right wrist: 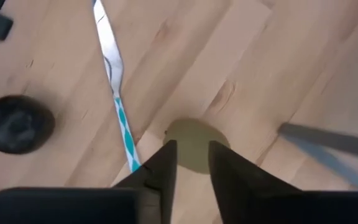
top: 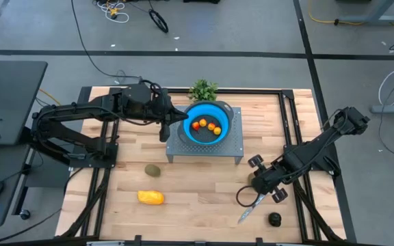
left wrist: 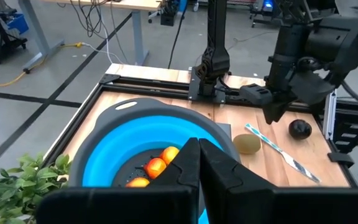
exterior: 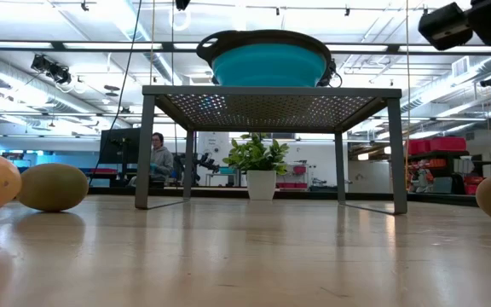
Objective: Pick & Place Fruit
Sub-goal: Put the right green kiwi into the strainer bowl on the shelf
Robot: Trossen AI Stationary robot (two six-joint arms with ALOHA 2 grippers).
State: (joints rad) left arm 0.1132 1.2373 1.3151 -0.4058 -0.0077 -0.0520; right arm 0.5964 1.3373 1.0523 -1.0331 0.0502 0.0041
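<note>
A blue bowl [top: 207,123] holding several small orange fruits [top: 206,126] stands on a grey perforated stand [top: 183,152]. My left gripper [top: 164,133] hovers shut beside the bowl's left rim [left wrist: 199,163], holding nothing. An olive-brown oval [top: 153,170] and a yellow-orange oblong [top: 150,197] lie on the wood at the near left. My right gripper [top: 255,186] points down over a second olive-brown oval [right wrist: 191,146], its fingers slightly open above it [right wrist: 191,163]. In the high view the gripper hides this oval. A near-black round fruit [right wrist: 16,123] lies close by.
A silver knife with a light-blue handle [right wrist: 118,93] lies right beside the oval under my right gripper. A green sprig [top: 202,89] sits behind the bowl. Black rails [top: 289,130] frame the wooden top. Open wood lies between the stand and the near edge.
</note>
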